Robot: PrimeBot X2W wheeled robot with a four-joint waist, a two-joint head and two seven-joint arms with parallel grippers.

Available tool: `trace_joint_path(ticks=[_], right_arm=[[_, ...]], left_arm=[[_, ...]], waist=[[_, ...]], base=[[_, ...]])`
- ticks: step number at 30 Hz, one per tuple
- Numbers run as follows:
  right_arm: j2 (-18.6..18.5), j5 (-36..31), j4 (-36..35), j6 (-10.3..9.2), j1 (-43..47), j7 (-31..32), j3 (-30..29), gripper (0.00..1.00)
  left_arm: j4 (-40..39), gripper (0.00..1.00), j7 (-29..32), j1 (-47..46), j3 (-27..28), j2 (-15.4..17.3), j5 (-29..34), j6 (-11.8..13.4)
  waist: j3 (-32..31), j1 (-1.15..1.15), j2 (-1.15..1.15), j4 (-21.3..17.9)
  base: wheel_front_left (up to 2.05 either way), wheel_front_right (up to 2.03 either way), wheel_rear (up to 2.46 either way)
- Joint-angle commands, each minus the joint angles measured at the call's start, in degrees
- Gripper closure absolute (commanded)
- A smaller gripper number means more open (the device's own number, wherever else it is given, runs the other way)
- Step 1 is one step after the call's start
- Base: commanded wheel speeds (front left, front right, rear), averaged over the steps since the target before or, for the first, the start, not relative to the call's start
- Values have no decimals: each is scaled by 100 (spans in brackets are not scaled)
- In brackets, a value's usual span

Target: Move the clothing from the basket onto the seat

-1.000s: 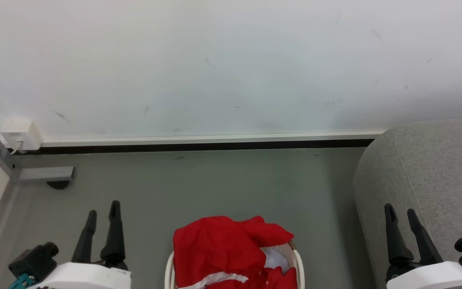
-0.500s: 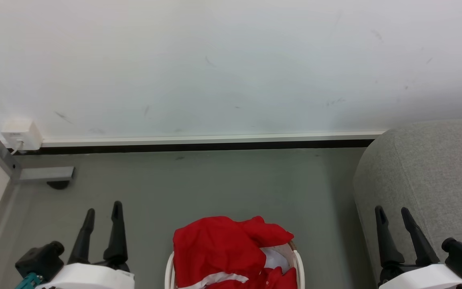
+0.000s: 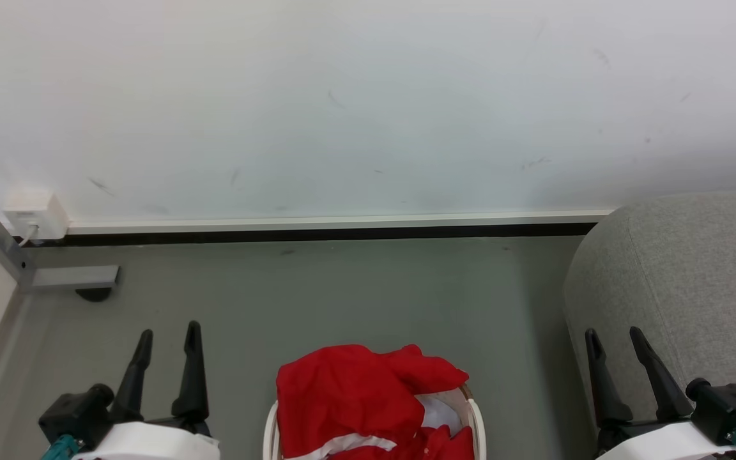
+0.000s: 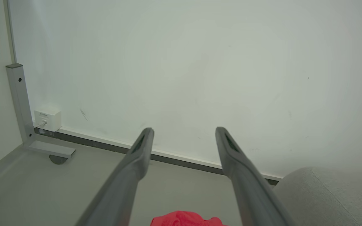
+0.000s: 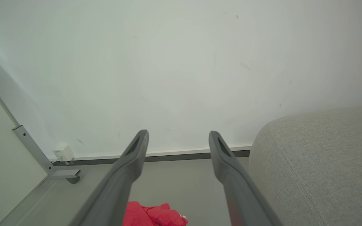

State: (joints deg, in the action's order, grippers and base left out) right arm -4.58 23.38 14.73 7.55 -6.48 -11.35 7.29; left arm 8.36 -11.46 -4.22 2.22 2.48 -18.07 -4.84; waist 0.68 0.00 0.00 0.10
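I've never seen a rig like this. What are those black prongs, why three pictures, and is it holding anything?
These are three camera views of one two-armed robot at one moment. The head view looks forward and down from a camera on its head. The black prongs are the fingers of its two grippers: the left gripper at lower left, the right gripper at lower right. Both are open and hold nothing. The other two pictures come from a camera on each wrist, looking along that gripper's own fingers, so the prongs look large there. On the grey floor between the arms stands a white basket heaped with red clothing. At the right is a grey upholstered seat, where the clothing is meant to go.
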Motion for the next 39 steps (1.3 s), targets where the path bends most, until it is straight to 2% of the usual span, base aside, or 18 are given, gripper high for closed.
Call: trace_joint_path(ticks=[1,31,39], right_arm=[[-40,-135,-9,-9,-84,-52,17,0],[6,-1110,-125,-12,-77,-384,130,0],[21,-1050,-126,-12,-69,-388,124,0]], left_arm=[[-32,0,-38,-31,9,51,140,-19],[-54,0,-372,-3,-71,62,1310,-21],[-26,0,-371,-1,-50,60,1222,-32]], waist=[[-2,0,0,1],[9,0,0,9],[13,0,0,10]], base=[[0,0,0],[0,0,0],[0,0,0]])
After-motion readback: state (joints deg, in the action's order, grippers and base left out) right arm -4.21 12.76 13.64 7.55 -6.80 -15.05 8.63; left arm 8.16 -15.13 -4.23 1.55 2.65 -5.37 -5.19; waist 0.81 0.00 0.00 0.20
